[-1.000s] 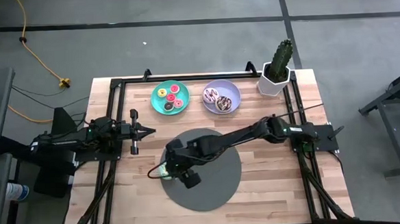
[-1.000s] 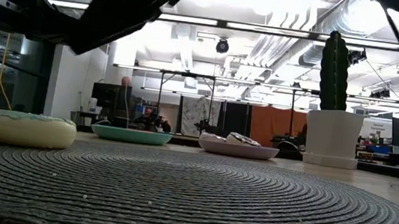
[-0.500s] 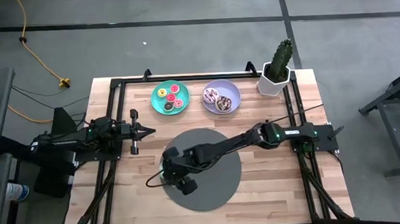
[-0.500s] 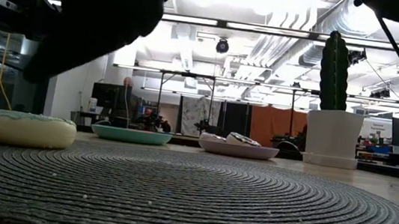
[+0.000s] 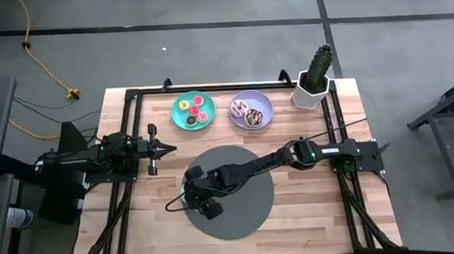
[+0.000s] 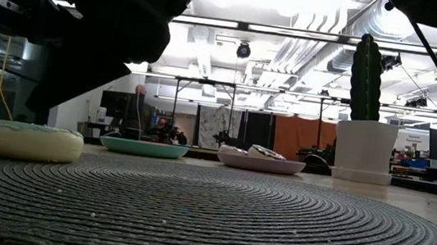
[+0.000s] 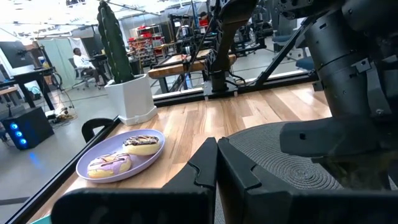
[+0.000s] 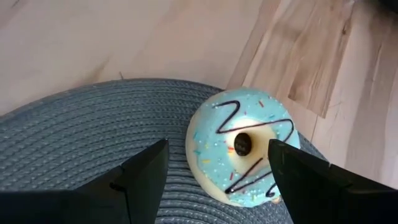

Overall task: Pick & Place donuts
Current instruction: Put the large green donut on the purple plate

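A blue-iced donut with dark zigzag lines lies flat at the left edge of the grey woven mat. It also shows in the low view as donut. My right gripper hangs open just above it, slanting down, with one finger on either side and apart from it. From above, this gripper covers most of the donut. My left gripper waits shut at the table's left, pointing level. Small donuts lie on the teal plate, and two larger ones lie on the lilac plate.
A potted cactus stands at the far right corner. A black frame runs along the table's edges. Both plates sit at the far edge, beyond the mat. Bare wood lies left of the donut and near the front edge.
My right gripper has come down toward the blue-iced donut and shifted a little toward the table's left edge. Most of that happened early in the second. The donut has not moved.
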